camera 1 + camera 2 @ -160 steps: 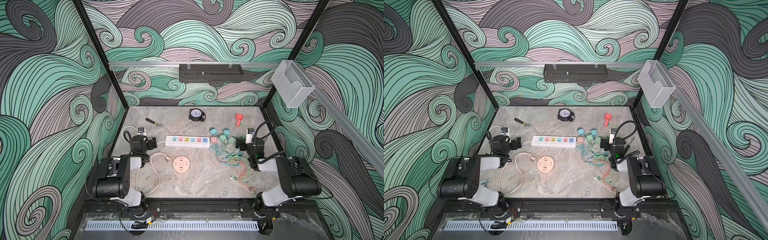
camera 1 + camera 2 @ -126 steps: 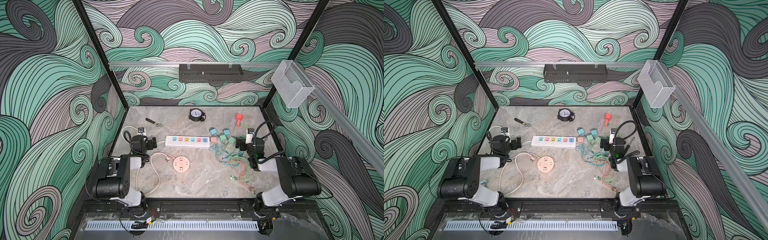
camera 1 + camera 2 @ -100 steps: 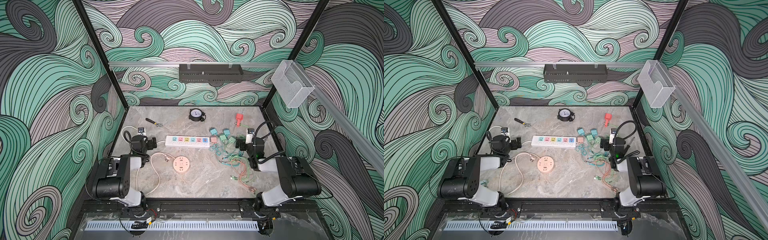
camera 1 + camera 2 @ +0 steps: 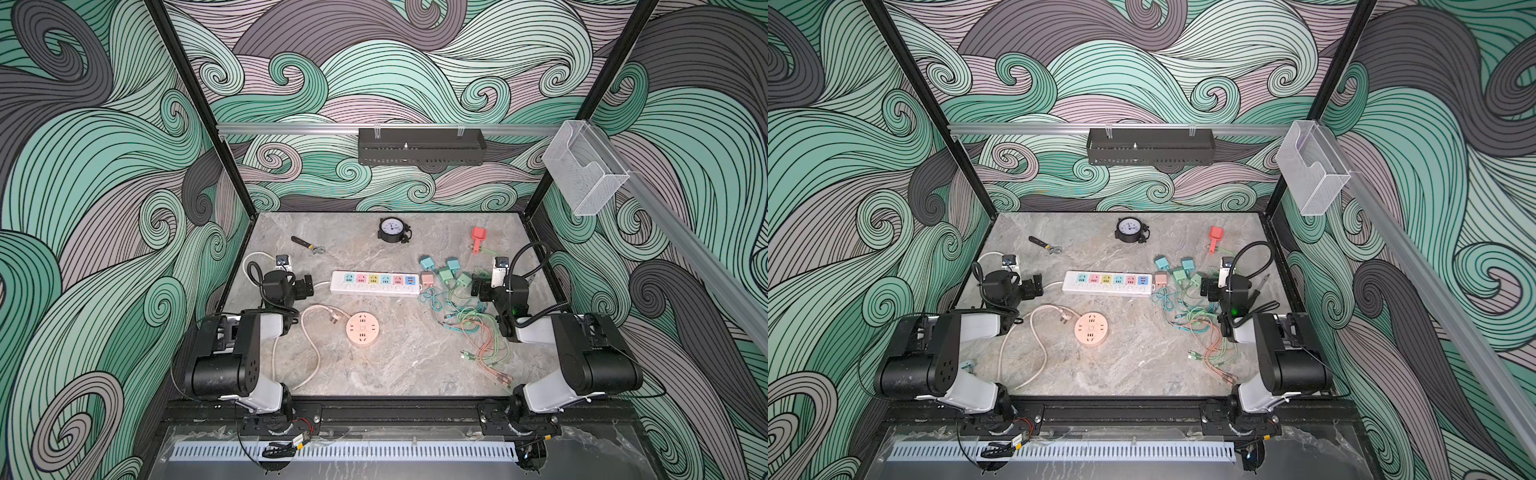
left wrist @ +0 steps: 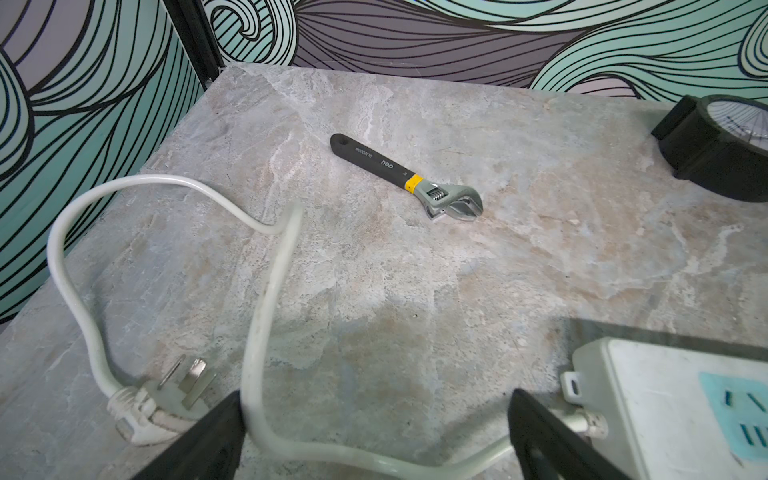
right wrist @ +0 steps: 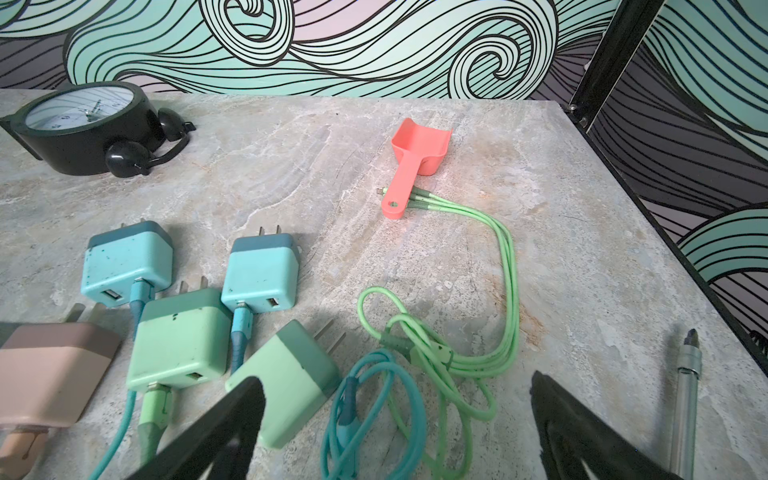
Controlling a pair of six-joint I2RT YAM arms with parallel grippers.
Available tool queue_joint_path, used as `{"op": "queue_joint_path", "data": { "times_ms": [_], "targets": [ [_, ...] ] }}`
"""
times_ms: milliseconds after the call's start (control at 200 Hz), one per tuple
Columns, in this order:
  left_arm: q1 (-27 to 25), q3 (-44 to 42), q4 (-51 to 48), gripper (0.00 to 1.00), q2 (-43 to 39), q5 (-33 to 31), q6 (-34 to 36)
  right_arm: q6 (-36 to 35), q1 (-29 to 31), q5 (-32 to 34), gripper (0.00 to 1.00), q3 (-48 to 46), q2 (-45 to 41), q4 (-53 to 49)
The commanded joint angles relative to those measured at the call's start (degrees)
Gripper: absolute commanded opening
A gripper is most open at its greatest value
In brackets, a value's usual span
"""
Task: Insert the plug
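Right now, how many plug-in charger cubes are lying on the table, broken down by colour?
Blue chargers: 2
Green chargers: 2
Pink charger: 1
Total: 5

Left arm (image 4: 232, 357), right arm (image 4: 582, 353): jaws wide.

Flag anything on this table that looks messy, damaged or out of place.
The charger cables lie in a loose tangle right of the power strip in both top views. A wrench, clock and red scoop have no part in plugging. Nothing looks broken or spilled.
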Motion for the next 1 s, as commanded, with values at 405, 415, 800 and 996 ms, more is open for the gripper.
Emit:
{"op": "queue_joint_path", "data": {
  "times_ms": [405, 415, 800, 996],
  "targets": [
    [-0.05, 1.29, 0.17, 0.99, 0.62, -0.6, -0.42, 0.61, -0.37, 0.71, 0.99, 0.4, -0.71, 1.12],
    [-0.05, 1.29, 0.16, 0.99, 0.62, -0.67, -0.42, 0.55, -0.37, 0.71, 0.99, 0.37, -0.72, 1.15],
    [-0.64, 3.88, -10.52, 0.99, -7.14, -2.83, -1.62, 1.95, -0.3, 2.9, 0.99, 9.43, -9.29, -21.41],
    [-4.17, 8.04, -23.85, 0.99, -13.67, -8.26, -6.84, 2.69, -0.24, 3.56, 0.97, 16.2, -14.07, -36.33]
  ]
}}
